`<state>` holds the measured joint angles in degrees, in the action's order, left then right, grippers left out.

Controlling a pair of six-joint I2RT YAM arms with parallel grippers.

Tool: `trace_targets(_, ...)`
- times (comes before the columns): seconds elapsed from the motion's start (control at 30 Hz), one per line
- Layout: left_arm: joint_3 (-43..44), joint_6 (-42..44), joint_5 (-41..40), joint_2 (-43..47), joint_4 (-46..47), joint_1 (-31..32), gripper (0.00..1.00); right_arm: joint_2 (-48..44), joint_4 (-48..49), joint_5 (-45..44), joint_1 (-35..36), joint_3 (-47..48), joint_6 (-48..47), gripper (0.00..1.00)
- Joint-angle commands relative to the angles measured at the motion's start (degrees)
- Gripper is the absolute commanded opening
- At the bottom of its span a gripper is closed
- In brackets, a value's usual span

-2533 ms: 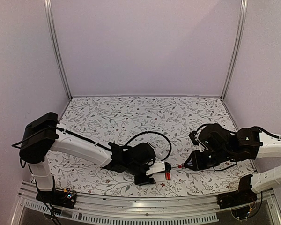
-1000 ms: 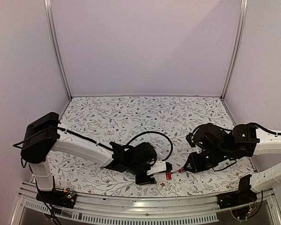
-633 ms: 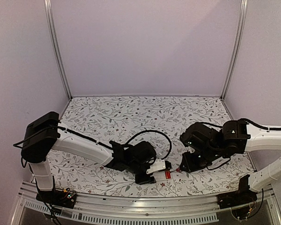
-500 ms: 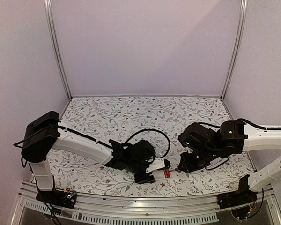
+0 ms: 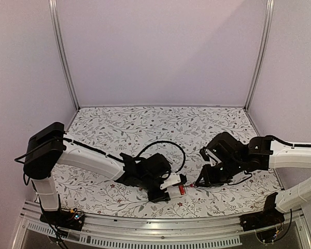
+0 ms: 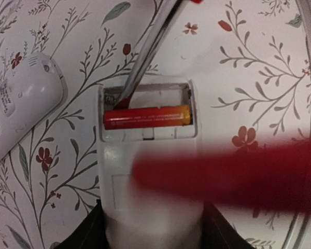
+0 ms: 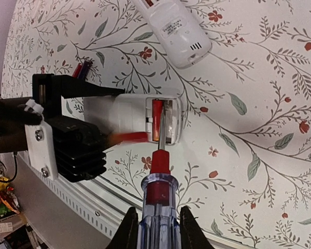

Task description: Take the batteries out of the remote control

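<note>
The right jaws clench the red-and-blue screwdriver (image 7: pixel 156 205), its tip entering the remote control's (image 6: pixel 119 176) open compartment from 3 o'clock, against one red battery (image 6: pixel 146 116). The left jaws grasp the remote control at the counter's (image 5: pixel 145 124) 6 o'clock edge.

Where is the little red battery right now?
In the left wrist view, the small red cylindrical battery lies across the open compartment of the slim white plastic remote control, just below the metal screwdriver tip.
</note>
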<state>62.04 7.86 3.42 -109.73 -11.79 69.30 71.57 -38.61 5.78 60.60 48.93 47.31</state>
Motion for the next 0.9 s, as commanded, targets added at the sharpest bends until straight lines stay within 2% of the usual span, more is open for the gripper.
trace_targets(0.0, -2.12, 8.16, -1.16, -5.7, -3.64, 1.22, 0.21, 3.91, 17.36, 12.57, -0.82, -5.48, -1.8, 0.0)
trace_targets(0.27, -1.67, 7.93, -2.28, -5.78, -4.08, 0.3, 0.21, -0.96, 18.53, 13.84, -3.72, -9.01, -0.38, 0.0)
trace_targets(0.73, -1.33, 7.45, -1.84, -5.15, -4.05, -0.65, 0.22, -7.44, 11.83, 9.59, -4.58, -5.93, -3.55, 0.0)
trace_targets(0.87, -0.98, 6.82, -2.37, -5.02, -3.92, -0.98, 0.27, -9.3, 8.9, 7.84, -4.96, -3.95, -4.44, 0.0)
